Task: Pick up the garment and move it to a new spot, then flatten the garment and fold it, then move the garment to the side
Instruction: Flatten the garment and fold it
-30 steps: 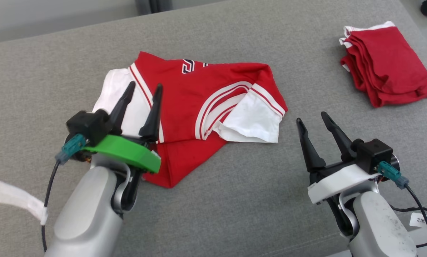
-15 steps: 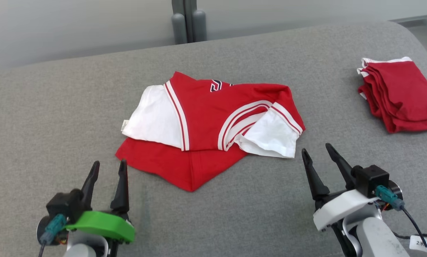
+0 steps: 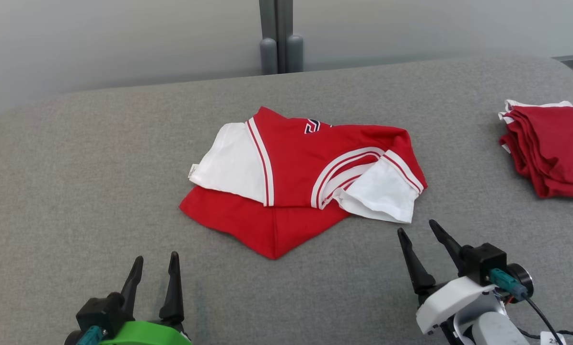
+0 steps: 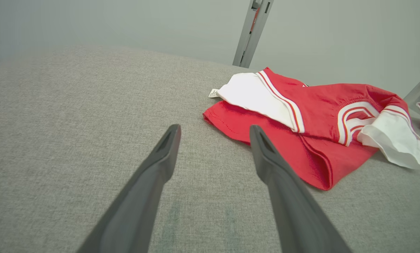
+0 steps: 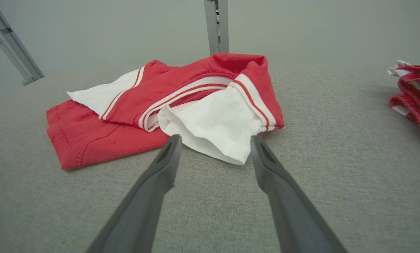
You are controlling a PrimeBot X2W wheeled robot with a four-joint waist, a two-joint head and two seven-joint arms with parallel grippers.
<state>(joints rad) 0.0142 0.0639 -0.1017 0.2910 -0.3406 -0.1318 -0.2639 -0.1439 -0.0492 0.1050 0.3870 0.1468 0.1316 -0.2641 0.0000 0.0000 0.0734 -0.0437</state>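
The garment [image 3: 296, 177], a red shirt with white sleeves and striped trim, lies loosely folded in the middle of the grey cushioned surface [image 3: 75, 182]. My left gripper [image 3: 156, 261] is open at the lower left, well short of the shirt, with nothing between its fingers. My right gripper [image 3: 418, 230] is open at the lower right, just below the white sleeve. In the left wrist view the garment [image 4: 311, 116] lies to the right of my gripper [image 4: 215, 131]. In the right wrist view the white sleeve [image 5: 213, 130] lies just beyond my gripper [image 5: 215, 140].
A stack of folded red garments [image 3: 550, 146] rests near the right edge of the surface, also at the right in the right wrist view [image 5: 415, 93]. A grey post [image 3: 279, 40] stands behind the surface against a pale wall.
My left gripper has drawn back off the garment to the lower left. The right gripper sits lower in view. The head camera has tilted up, so the whole scene has shifted down.
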